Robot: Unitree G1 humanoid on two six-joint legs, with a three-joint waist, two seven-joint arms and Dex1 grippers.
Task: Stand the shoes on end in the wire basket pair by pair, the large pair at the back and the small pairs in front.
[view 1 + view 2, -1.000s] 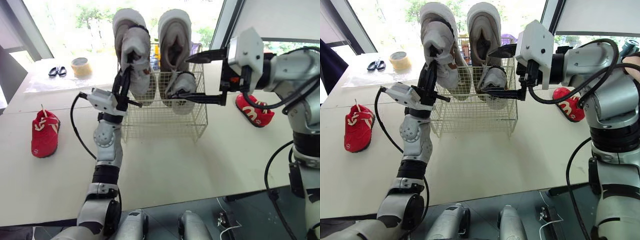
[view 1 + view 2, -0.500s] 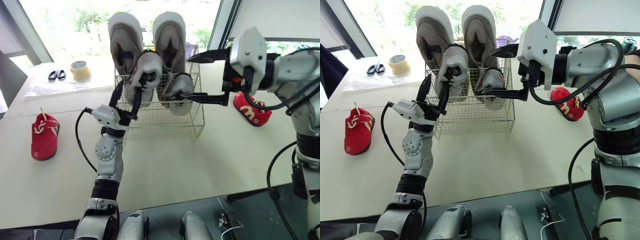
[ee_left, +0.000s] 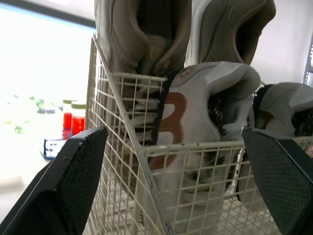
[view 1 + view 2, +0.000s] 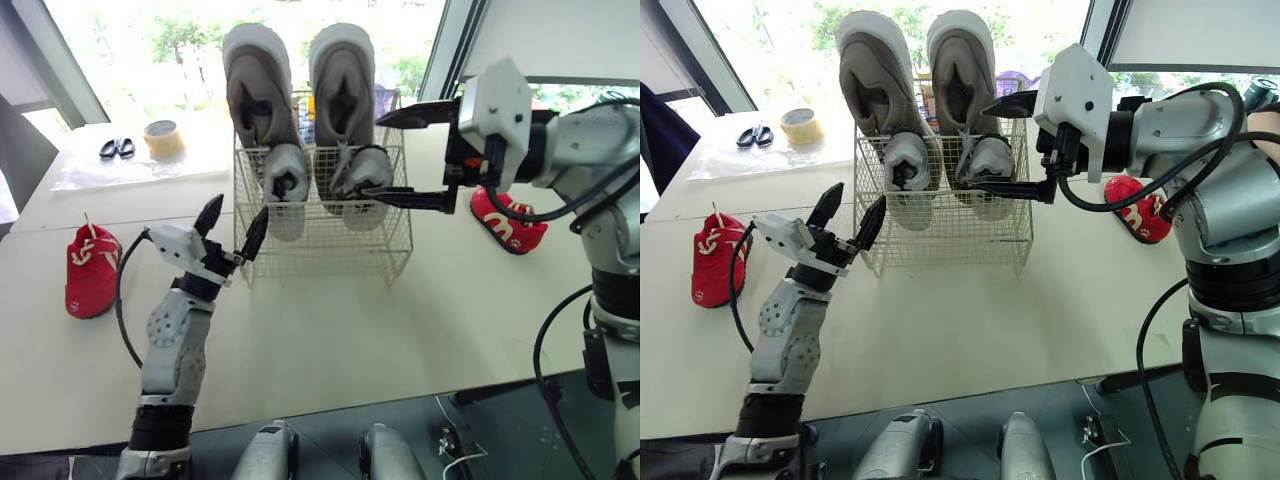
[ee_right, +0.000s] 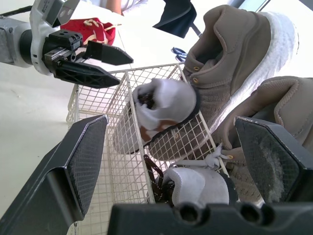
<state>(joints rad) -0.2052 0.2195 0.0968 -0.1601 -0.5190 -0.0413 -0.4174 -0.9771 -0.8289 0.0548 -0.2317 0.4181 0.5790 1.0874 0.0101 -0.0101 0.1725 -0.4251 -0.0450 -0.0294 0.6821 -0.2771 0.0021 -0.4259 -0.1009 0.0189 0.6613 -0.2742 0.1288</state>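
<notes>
The wire basket (image 4: 325,245) stands on the table. Two large beige shoes (image 4: 258,85) (image 4: 343,85) stand on end at its back. In front of them stand two small white shoes, one on the left (image 4: 285,190) and one on the right (image 4: 362,185). My left gripper (image 4: 237,212) is open and empty, just in front of the basket's left corner. My right gripper (image 4: 378,158) is open at the basket's right side, its fingertips above and below the right white shoe. One red shoe (image 4: 88,270) lies far left, another (image 4: 510,222) far right behind my right arm.
A tape roll (image 4: 162,135) and scissors (image 4: 115,147) lie at the back left on a plastic sheet. Small bottles (image 3: 71,117) stand behind the basket. The table's near edge runs in front of me.
My left gripper opened and let go of the left small white shoe, which now stands in the basket's front left. The left arm drew back and down. The right arm stayed put.
</notes>
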